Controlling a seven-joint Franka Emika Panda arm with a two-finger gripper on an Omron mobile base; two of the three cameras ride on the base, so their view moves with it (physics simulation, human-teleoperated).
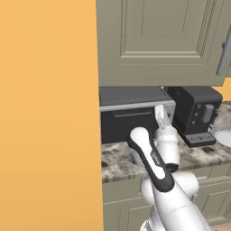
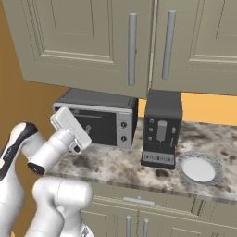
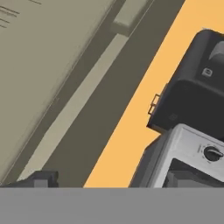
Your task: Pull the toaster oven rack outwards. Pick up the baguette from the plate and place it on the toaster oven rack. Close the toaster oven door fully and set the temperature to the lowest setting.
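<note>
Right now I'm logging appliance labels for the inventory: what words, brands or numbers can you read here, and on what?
No text can be read anywhere.
Toaster oven: faint marks around its knobs, too small and blurred to read.
Black coffee machine: small buttons on its front, no legible label.
Plate and cabinet doors: no markings.

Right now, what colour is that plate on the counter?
The plate is pale white-grey with a greyer rim; the right base view shows it best.
</note>
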